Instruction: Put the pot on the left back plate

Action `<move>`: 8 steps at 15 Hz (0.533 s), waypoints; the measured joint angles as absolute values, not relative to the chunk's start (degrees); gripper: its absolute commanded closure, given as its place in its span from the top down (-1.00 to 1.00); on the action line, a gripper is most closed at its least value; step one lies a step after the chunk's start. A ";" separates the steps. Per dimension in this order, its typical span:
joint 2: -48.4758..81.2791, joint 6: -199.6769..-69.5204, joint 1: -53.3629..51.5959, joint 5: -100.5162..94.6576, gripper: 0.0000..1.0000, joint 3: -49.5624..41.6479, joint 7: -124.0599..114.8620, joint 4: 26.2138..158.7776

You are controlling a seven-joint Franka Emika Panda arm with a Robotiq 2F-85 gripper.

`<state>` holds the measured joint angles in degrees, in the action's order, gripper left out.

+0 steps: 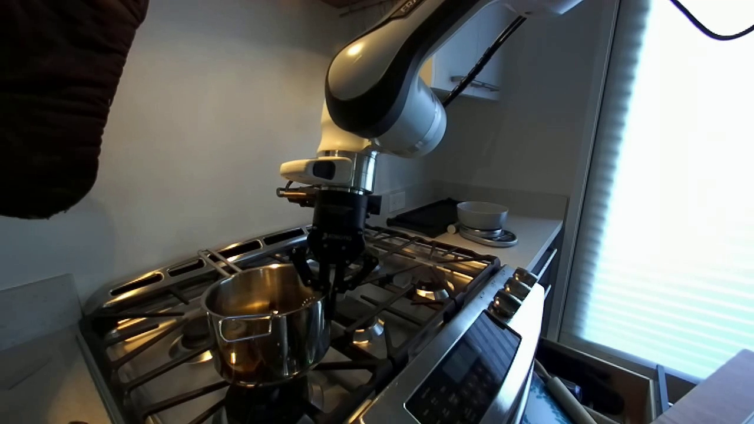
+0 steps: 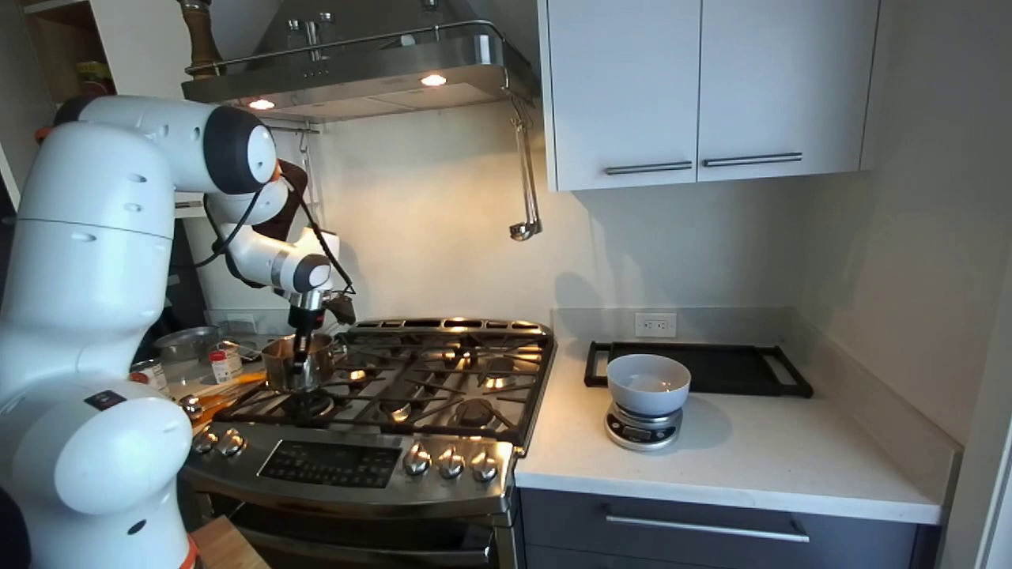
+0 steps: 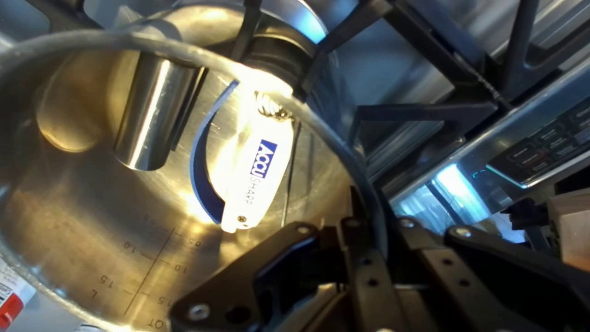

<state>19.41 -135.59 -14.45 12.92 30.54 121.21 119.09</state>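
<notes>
Wht tool (image 3: 262, 177) in pot (image 3: 83, 203) reads ACCUSHARP; pot's inner wall has L & QT marks (image 3: 152, 265) incl. 1.0, 1.5.

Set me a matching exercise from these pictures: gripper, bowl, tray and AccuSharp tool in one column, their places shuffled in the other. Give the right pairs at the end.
1. gripper
2. bowl
3. tray
4. AccuSharp tool

A. lying inside the pot
B. on top of the scale
C. clasping the pot's rim
D. flat on the counter

Right pairs: 1-C, 2-B, 3-D, 4-A.
</notes>
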 measured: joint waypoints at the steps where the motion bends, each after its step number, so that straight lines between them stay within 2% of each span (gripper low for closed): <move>1: 19.72 -135.65 -14.80 12.39 -0.97 30.22 121.09 118.71; 8: 21.61 -135.67 -16.70 9.79 -0.97 29.54 120.65 116.02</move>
<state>21.61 -135.67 -16.70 9.79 29.54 120.65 116.02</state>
